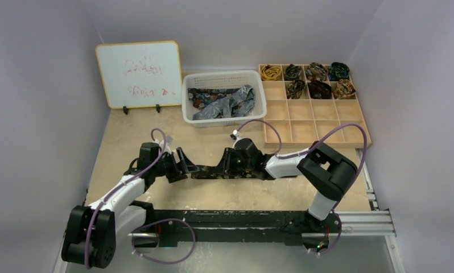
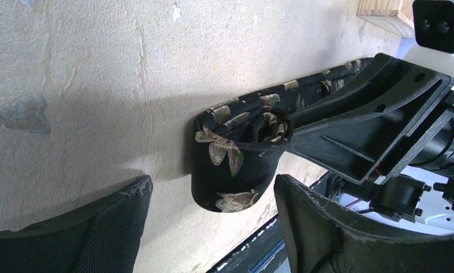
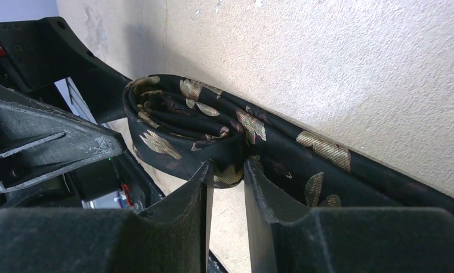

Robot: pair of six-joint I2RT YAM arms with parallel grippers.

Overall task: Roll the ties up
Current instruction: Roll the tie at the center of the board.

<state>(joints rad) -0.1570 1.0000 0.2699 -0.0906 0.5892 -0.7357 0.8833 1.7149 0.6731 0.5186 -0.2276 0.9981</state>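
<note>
One dark tie (image 1: 206, 170) with gold-brown leaf motifs lies stretched across the table between my two grippers. Its left end is wound into a small coil (image 2: 233, 159), and the rest (image 3: 327, 153) trails off flat to the right. My right gripper (image 3: 227, 170) is shut on the coil's edge, with fabric pinched between its fingertips; in the top view the right gripper (image 1: 225, 166) sits right of the coil. My left gripper (image 2: 213, 227) stands open, a finger on either side of the coil and touching nothing. In the top view the left gripper (image 1: 185, 166) sits at the tie's left end.
A white basket (image 1: 225, 116) holding several loose ties stands at the back centre. A wooden compartment tray (image 1: 318, 122) at the back right has rolled ties in its far cells. A whiteboard (image 1: 138, 74) stands at the back left. A metal rail (image 1: 242, 219) runs along the near edge.
</note>
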